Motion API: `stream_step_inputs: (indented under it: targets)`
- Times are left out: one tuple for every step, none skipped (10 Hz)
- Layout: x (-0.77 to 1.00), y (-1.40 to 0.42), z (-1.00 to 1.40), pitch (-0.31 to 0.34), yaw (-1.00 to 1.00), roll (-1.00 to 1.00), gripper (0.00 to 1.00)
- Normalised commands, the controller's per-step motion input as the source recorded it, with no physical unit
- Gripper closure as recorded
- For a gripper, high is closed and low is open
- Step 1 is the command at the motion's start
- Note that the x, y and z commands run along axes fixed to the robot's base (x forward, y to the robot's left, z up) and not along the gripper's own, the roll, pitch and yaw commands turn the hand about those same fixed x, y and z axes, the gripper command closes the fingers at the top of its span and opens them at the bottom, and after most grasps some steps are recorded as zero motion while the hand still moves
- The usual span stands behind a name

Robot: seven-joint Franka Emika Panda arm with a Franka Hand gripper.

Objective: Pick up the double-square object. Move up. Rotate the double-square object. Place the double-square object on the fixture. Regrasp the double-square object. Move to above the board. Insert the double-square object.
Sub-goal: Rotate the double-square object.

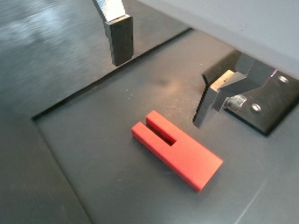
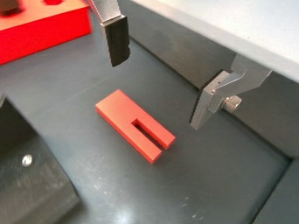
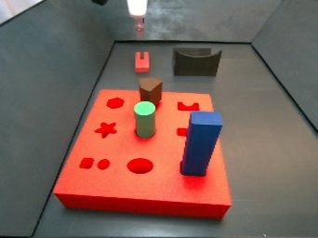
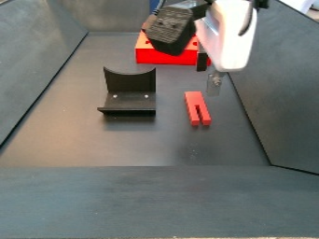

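— Dark matte floor (image 4: pixel 75 140) inside grey walls is what I get on my screens. What do you have for the piece?

— I see the double-square object (image 1: pixel 176 150) lying flat on that floor, a small red-pink elongated block with a narrow slot cut in from one end. In a side view (image 4: pixel 197 106) it sits just beside the fixture (image 4: pixel 126 91), apart from it, not touching.

— And the fixture itself?

— Dark, almost black, with a curved notch scooped from its top; in a side view (image 3: pixel 195 60) it reads as a squat block with the piece (image 3: pixel 143 61) beside it. Both lie beyond the board (image 3: pixel 106 177) from the fixture's side of the floor.

— Board?

— Thick matte red slab with star, round and square holes. A brown hexagonal peg (image 3: pixel 151 90), a green cylinder (image 3: pixel 144 120) and a tall blue square block (image 3: pixel 202 143) stand in it.

— Gripper?

— I have the gripper (image 2: pixel 163 74) above the piece, clear of it. Its jaws stand wide apart with nothing between them; the silver fingers (image 1: pixel 121 39) with dark pads straddle the block from above in both wrist views.
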Motion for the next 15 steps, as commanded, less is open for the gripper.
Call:
stream_step_inputs:
  targets:
    - [0.04, 0.00, -0.03, -0.011, 1.00, 0.00, 0.00]
    - [0.04, 0.00, -0.03, -0.012, 1.00, 0.00, 0.00]
    - [0.04, 0.00, -0.03, -0.013, 1.00, 0.00, 0.00]
    - [0.04, 0.00, -0.03, -0.013, 1.00, 0.00, 0.00]
    - [0.04, 0.00, -0.03, -0.014, 1.00, 0.00, 0.00]
    - [0.04, 0.00, -0.03, -0.015, 1.00, 0.00, 0.00]
    - [0.04, 0.00, -0.03, -0.016, 1.00, 0.00, 0.00]
    - [0.04, 0.00, -0.03, -0.017, 1.00, 0.00, 0.00]
    - [0.04, 0.00, -0.03, -0.018, 1.00, 0.00, 0.00]
    - [0.04, 0.00, -0.03, -0.019, 1.00, 0.00, 0.00]
    - [0.04, 0.00, -0.03, -0.021, 1.00, 0.00, 0.00]
    - [0.04, 0.00, -0.03, -0.023, 1.00, 0.00, 0.00]
    - [0.04, 0.00, -0.03, -0.026, 1.00, 0.01, 0.00]
    - [0.04, 0.00, -0.03, -0.029, 1.00, 0.01, 0.00]
    - [0.04, 0.00, -0.03, -0.033, 1.00, 0.01, 0.00]
